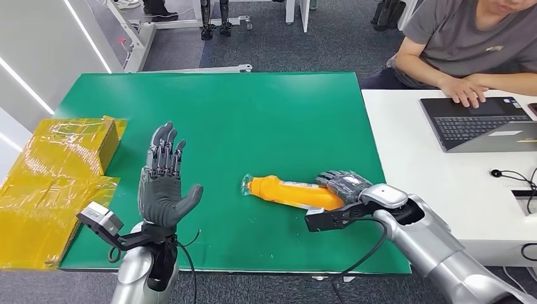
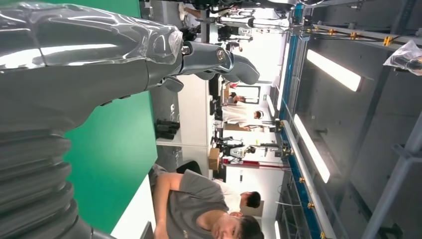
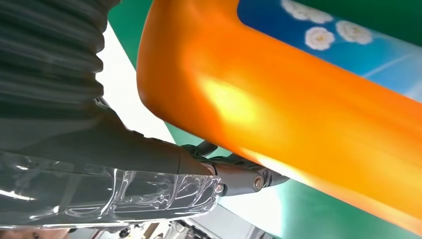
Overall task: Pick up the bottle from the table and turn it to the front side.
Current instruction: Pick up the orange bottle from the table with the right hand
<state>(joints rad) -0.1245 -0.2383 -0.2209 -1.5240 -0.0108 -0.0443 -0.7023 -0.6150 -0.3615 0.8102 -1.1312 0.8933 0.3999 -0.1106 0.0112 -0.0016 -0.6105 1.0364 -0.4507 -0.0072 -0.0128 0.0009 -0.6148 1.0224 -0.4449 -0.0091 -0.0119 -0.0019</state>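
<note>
From my feed the orange bottle [image 1: 292, 192] is lying on its side on the green table [image 1: 253, 107], toward the near-right part, clear cap pointing left. My right hand [image 1: 345, 185] is at the bottle's base end w/ fingers extended along the far side of it, so it looks like it's open, tho the head cam angle isn't great and I can't see the thumb side. Right wrist cam is basically jammed up against the bottle, orange body plus a blue label w/ white flowers [image 3: 318, 37]. Left hand [image 1: 163, 180] is up over the near-left of the table, palm open, fingers spread, holding nothing. Yellow box [image 1: 76, 144] sits at the left edge. Person [image 1: 468, 44] at the white desk [image 1: 411, 164] on the right, hand on a laptop [image 1: 478, 123].
</note>
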